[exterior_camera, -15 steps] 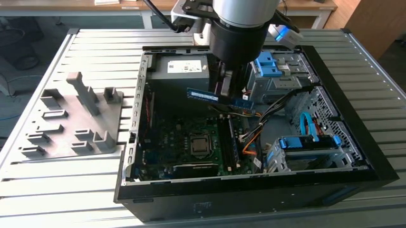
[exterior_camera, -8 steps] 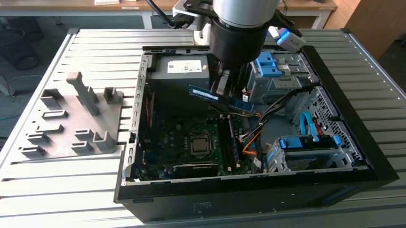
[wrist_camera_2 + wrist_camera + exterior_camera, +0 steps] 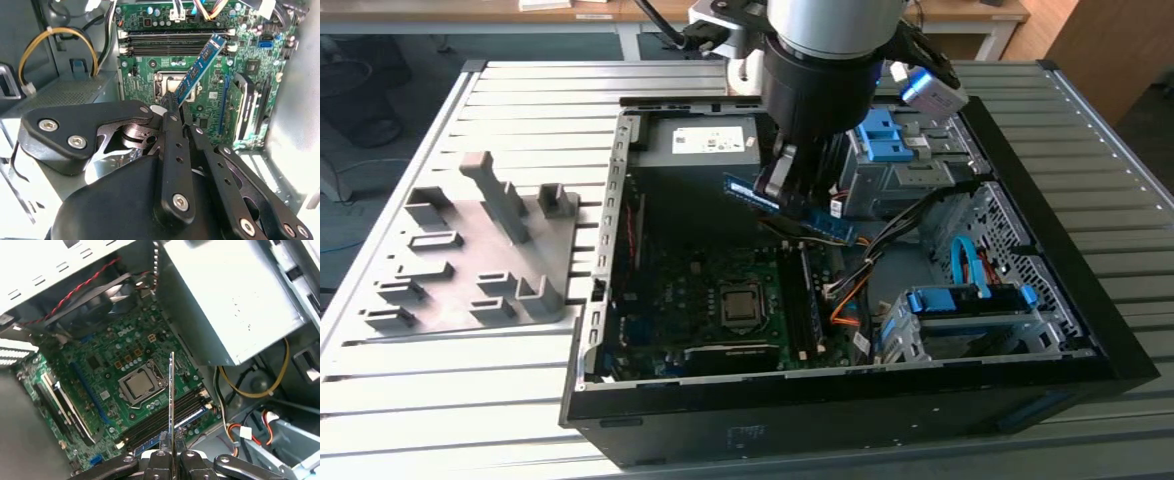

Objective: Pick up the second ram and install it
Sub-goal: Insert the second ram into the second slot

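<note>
The second ram (image 3: 834, 224) is a thin blue circuit-board stick, held in the air inside the open computer case, above the green motherboard (image 3: 707, 290). My gripper (image 3: 790, 195) is shut on it near its middle. In the second wrist view the ram (image 3: 201, 66) slants out from the fingertips (image 3: 170, 102) over the dark memory slots (image 3: 175, 42). It appears edge-on in the first wrist view, where the ram (image 3: 172, 395) rises from the gripper (image 3: 172, 456) above the slots (image 3: 157, 424) beside the processor socket (image 3: 137, 385). The stick is clear of the board.
The case lies open on a slatted metal table (image 3: 480, 400). A grey slotted holder block (image 3: 480, 250) stands to the exterior view's left. Inside are the power supply (image 3: 700, 140), cable bundles (image 3: 881, 260), blue drive brackets (image 3: 967, 300) and an expansion card (image 3: 245, 112).
</note>
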Controlling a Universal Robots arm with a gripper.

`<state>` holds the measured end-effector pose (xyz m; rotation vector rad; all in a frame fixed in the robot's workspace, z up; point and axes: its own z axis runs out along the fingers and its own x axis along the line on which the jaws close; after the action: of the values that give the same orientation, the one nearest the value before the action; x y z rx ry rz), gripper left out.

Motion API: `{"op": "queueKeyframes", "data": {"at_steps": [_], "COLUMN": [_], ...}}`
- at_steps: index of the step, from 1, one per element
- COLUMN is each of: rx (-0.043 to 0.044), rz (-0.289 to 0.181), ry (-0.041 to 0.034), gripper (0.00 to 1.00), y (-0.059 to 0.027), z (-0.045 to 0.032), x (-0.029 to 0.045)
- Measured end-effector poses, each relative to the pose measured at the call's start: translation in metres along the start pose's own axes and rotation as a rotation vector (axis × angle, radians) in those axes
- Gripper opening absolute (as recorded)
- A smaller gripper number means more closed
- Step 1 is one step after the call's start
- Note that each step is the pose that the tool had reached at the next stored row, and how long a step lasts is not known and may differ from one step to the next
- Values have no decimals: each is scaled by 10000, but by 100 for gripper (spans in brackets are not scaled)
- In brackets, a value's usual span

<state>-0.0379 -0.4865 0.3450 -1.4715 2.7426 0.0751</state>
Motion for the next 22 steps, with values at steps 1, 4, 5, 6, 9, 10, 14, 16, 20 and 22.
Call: {"op": "queueKeyframes", "data": {"at_steps": [1, 4, 5, 6, 9, 10, 14, 16, 20, 22], "rx": [7, 31, 39, 47, 69, 77, 104, 118, 145, 159], "rz": [165, 660, 817, 977, 1462, 1614, 2190, 2488, 3055, 3341], "ry": [-4, -19, -24, -28, -43, -47, -64, -73, -91, -99], "gripper": [14, 14, 14, 14, 14, 14, 14, 14, 14, 14], "y": [0, 0, 0, 0, 0, 0, 0, 0, 0, 0], "z": [0, 2, 3, 3, 5, 5, 7, 8, 10, 10], "x": [0, 0, 0, 0, 0, 0, 0, 0, 1, 1]}}
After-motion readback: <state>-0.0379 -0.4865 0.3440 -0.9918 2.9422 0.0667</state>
